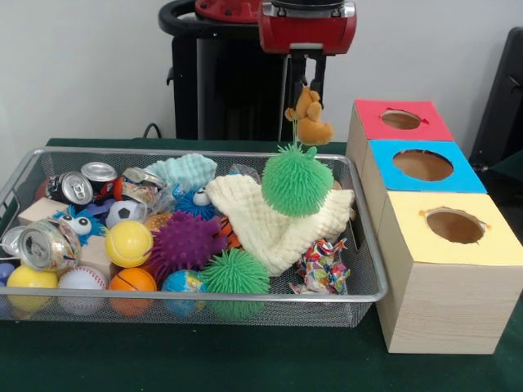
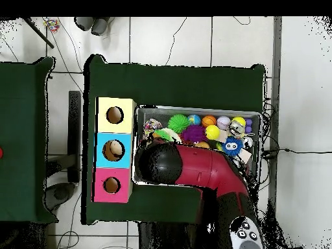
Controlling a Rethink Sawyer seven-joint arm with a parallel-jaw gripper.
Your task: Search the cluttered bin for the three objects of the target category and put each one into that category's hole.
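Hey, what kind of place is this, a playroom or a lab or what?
Most likely a robotics lab. A red robot arm hangs over a wire bin of toys on a green-covered table, beside three wooden boxes with coloured tops and holes, and cables trail across the tiled floor.

table: green cloth | on it: wire mesh bin, wooden three-hole box just beside

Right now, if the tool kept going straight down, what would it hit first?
Probably the cream cloth; the tool already holds a small brown plush toy. Depth is uncertain.
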